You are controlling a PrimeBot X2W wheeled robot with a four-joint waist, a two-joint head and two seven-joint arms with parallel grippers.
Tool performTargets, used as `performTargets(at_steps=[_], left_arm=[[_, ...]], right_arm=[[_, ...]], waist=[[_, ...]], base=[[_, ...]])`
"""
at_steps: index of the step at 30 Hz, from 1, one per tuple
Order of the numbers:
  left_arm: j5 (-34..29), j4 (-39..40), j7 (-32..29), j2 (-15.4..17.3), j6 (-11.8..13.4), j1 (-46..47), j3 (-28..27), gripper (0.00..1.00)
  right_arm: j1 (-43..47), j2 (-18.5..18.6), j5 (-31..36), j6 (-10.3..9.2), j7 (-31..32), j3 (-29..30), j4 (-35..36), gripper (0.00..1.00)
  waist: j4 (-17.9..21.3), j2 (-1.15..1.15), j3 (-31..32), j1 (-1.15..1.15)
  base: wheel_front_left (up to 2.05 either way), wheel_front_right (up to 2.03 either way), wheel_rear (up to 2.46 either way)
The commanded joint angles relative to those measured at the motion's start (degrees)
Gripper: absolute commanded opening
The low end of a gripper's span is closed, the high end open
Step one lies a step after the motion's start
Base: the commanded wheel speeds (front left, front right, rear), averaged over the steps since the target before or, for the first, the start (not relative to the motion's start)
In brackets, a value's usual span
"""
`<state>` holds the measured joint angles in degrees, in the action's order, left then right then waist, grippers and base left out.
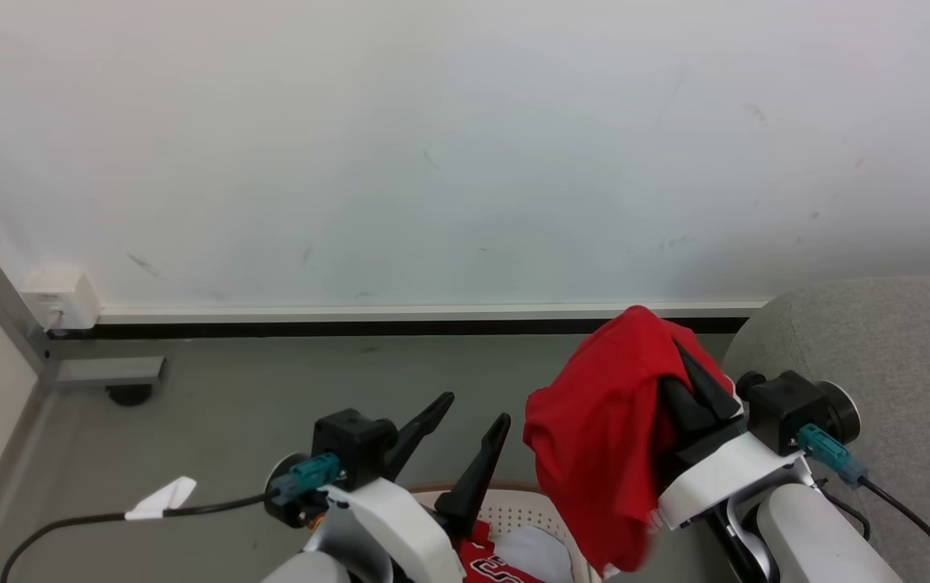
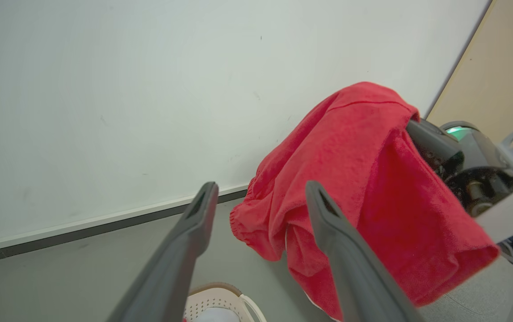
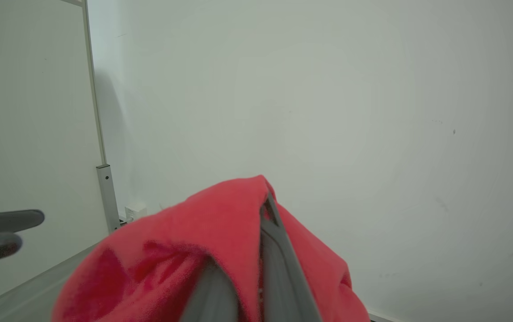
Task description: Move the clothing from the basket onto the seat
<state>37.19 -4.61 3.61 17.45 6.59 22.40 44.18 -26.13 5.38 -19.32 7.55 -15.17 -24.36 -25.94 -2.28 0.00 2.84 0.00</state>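
Within right gripper point(image 1: 680, 360), clamped tight, jersey point(image 1: 595, 437) hung, sofa point(image 1: 878, 340) just beside, left gripper point(image 1: 476, 407) spread wide, empty, above basket point(image 1: 526, 506).

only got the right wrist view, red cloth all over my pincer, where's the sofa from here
observer: In the head view the grey sofa sits right beside your right pincer, on its right. The red garment it is shut on hangs to the sofa's left, not over it.
operator: anything left in the basket
observer: Yes. The basket at the bottom of the head view holds another red piece with lettering, next to a pale item.
operator: is the left pincer free
observer: The left pincer is open and holds nothing, just above the basket.
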Motion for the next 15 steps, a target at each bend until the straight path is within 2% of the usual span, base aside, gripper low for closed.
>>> performTargets(at_steps=[1, 9, 15], left_arm=[[0.47, -0.31, 0.32, 0.05, -0.2, -0.6, 0.0, 1.0], [0.7, -0.63, 0.09, -0.27, -0.54, -0.52, 0.84, 1.0], [1.07, -0.45, -0.07, -0.52, -0.79, -0.87, 1.42, 1.0]], right_arm=[[0.75, -0.04, 0.55, -0.12, 0.02, 0.22, 0.28, 0.0], [1.02, 0.03, 0.34, -0.12, 0.02, 0.05, 0.45, 0.0], [1.08, 0.74, 0.15, -0.13, 0.02, -0.11, 0.76, 0.0]], waist=[[-0.01, 0.0, 0.07, 0.0], [0.49, 0.0, 0.35, 0.0], [2.27, 0.0, 0.43, 0.0]], base=[[0.0, 0.0, 0.0], [0.0, 0.0, 0.0], [0.0, 0.0, 0.0]])
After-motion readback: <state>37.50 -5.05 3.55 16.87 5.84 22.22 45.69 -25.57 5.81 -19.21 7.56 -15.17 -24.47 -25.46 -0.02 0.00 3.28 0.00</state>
